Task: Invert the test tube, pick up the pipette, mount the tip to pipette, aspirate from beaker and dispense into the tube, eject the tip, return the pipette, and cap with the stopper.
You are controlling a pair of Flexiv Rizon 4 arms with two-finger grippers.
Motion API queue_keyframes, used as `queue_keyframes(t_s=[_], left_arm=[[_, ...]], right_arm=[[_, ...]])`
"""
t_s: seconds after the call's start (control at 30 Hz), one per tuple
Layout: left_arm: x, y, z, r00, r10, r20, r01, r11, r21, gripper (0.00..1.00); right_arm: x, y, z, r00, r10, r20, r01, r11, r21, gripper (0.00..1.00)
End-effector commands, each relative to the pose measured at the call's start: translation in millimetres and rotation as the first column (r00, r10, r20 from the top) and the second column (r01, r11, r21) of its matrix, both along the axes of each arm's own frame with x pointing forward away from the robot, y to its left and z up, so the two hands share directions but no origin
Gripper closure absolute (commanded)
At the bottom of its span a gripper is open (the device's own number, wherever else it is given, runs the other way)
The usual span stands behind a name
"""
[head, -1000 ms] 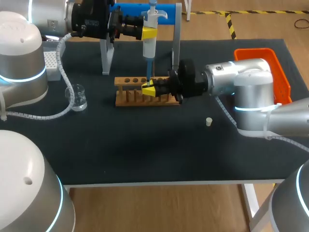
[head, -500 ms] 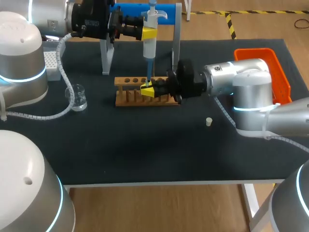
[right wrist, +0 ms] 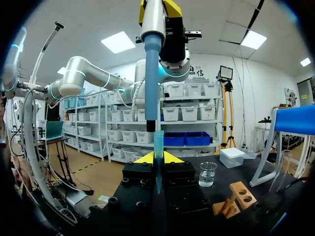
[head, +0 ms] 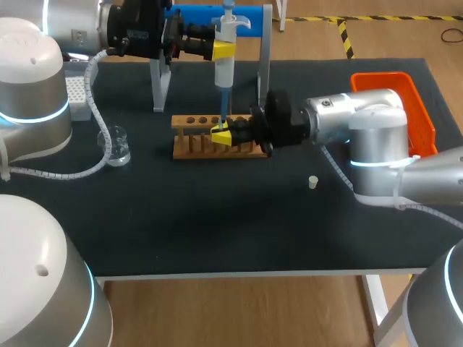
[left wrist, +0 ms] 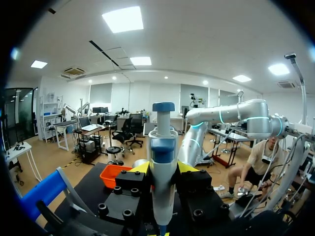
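Pipette stands upright over the wooden rack in the head view. The left gripper clamps its body, and its blue shaft reaches down to the right gripper at the rack. The beaker stands well off to the left, and the stopper lies loose on the table to the right.

From the left wrist, both yellow fingers press the pipette's barrel from either side, spread only as wide as the barrel, with the plunger knob upward.

From the right wrist, the fingers pinch the pipette tip upright between them. The pipette's shaft is straight above, and its end seems to meet the tip's mouth, though I cannot tell whether it is inside.

I judge this to be the tip-mounting step. The next move calls for a steady tip, pressing the shaft into it, then lifting the pipette straight up and clear before aspirating from the beaker.
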State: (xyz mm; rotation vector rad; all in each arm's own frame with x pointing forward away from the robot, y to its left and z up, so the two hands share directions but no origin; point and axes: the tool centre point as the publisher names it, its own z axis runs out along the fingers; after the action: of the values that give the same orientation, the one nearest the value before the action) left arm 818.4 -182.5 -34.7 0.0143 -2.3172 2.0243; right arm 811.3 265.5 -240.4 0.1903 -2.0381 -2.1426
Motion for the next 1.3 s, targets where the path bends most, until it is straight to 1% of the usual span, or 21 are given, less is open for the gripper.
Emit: queue_keyframes(t_s=[0.03,0.7,1.3], left_arm=[[0.5,0.4,-0.1,1.000,-0.003,-0.001,0.003,1.000,0.003,1.00],[0.5,0.4,-0.1,1.000,-0.003,-0.001,0.003,1.000,0.003,1.00],[0.5,0.4,-0.1,1.000,-0.003,-0.001,0.003,1.000,0.003,1.00]], right_arm=[[-1.8,-2.5,-0.2,1.000,-0.003,-0.001,0.003,1.000,0.002,1.00],[-3.4,-6.5,-1.4,1.000,-0.007,-0.002,0.007,1.000,0.003,1.00],[-4.9,-8.4,7.5,1.000,0.001,0.017,-0.001,1.000,0.010,1.00]])
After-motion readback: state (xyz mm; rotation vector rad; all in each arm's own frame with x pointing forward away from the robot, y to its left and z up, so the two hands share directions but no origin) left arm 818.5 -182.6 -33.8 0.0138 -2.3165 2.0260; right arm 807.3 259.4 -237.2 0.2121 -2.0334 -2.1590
